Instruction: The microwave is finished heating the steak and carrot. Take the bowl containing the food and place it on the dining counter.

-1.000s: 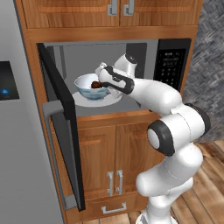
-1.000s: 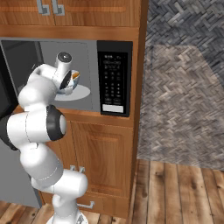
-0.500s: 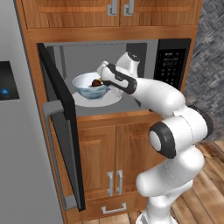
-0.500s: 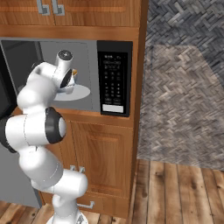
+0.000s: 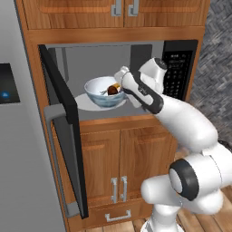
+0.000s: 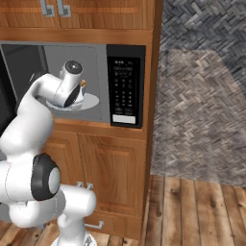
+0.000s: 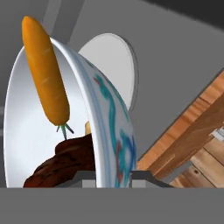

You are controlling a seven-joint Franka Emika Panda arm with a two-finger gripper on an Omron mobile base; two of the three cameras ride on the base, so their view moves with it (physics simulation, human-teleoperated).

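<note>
While the microwave (image 5: 113, 77) door (image 5: 61, 131) hangs wide open, we can see the bowl (image 5: 105, 92) inside it, sitting above the flat white plate (image 5: 86, 102) on the grey floor of the microwave. Our bowl is small, round and white, and in the hand view its outside (image 7: 114, 131) has blue-green swirls with a bit of red. Lying in the bowl is the carrot (image 7: 46, 74), a smooth orange stick with a tiny green stem at its lower end. Next to that stem sits the steak (image 7: 65, 164), a dark brown bumpy lump at the bottom of the bowl. We have our gripper (image 5: 118, 84) at the bowl's right edge, and its fingers are pinched shut on the rim, one inside the bowl and one outside. From the right base view, our white arm hides most of the bowl, and the white plate (image 6: 89, 101) peeks out beside the hand. To the right of the bowl is the black keypad (image 6: 125, 86) of the microwave.
</note>
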